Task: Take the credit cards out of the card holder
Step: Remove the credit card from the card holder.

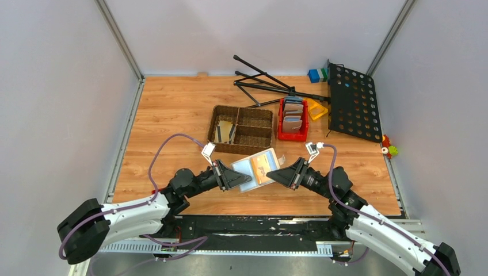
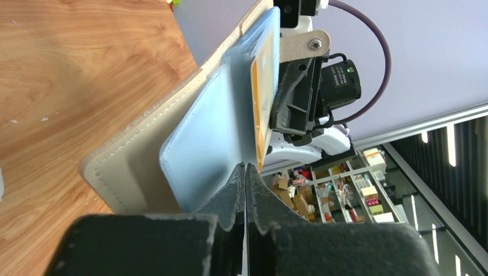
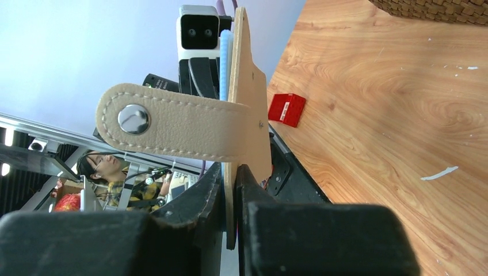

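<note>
Where the two arms meet above the wooden table (image 1: pixel 172 115), the palm-sized beige folding card holder (image 1: pixel 246 167) with a pale blue-grey pocketed lining hangs spread open between them, lifted off the boards. Left gripper (image 1: pixel 235 179): shut and empty at the left edge of the lining, its fingers (image 2: pixel 230 192) pressed together in front of the thin blue layer. Right gripper (image 1: pixel 280 174): clamped on the opposite beige flap, just below the stitched strap tab (image 3: pixel 172 122) with its metal snap. The holder's long axis runs from one gripper to the other, roughly left to right. A flat rectangular tan-gold card (image 1: pixel 265 164) sits in the right-hand pocket, face upward, just beside the right gripper and clearly nearer to it than to the left. Judged from this layout, extraction falls to the left arm, which would have to open and pinch the card's exposed edge while the right anchors the holder. Other cards cannot be made out in the pockets.
</note>
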